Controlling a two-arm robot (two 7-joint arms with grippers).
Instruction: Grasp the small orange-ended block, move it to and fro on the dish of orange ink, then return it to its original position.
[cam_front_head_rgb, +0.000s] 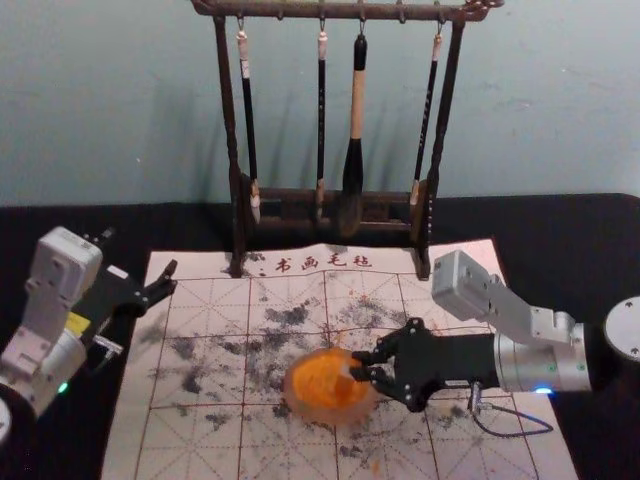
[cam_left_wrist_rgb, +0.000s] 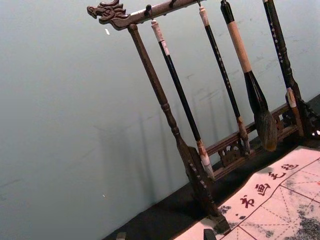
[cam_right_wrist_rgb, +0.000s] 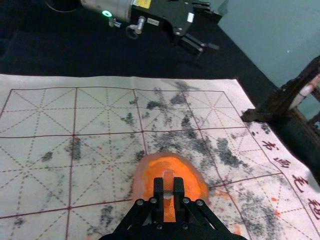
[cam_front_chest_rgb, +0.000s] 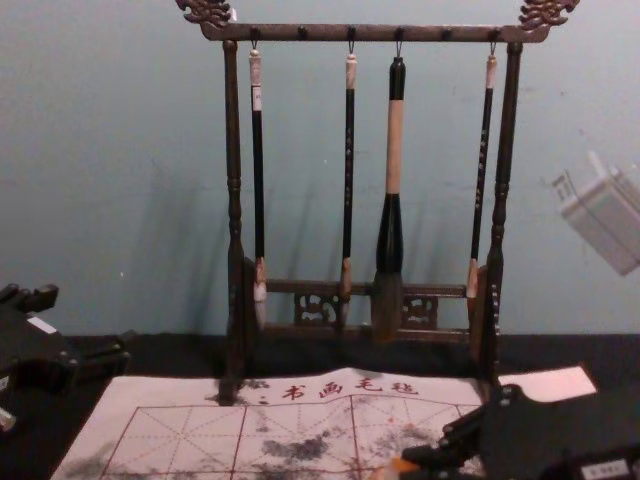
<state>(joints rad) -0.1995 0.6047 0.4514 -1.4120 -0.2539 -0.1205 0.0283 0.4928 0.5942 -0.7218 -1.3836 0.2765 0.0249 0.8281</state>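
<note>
My right gripper (cam_front_head_rgb: 357, 365) reaches in over the orange ink dish (cam_front_head_rgb: 318, 388), at the dish's right part. Its fingers are closed on the small pale block (cam_front_head_rgb: 346, 371). From the right wrist view, the block (cam_right_wrist_rgb: 168, 181) stands between the fingertips of the right gripper (cam_right_wrist_rgb: 168, 187), against the orange ink (cam_right_wrist_rgb: 189, 184); whether it touches the ink I cannot tell. The left gripper (cam_front_head_rgb: 140, 258) is parked open beyond the mat's left edge, holding nothing; its tips also show at the bottom of the left wrist view.
A dark wooden rack (cam_front_head_rgb: 233, 130) with several hanging brushes (cam_front_head_rgb: 354, 160) stands behind the dish, at the mat's back edge. The ink-stained, gridded white mat (cam_front_head_rgb: 190, 425) lies under the dish, over a black cloth (cam_front_head_rgb: 560, 230).
</note>
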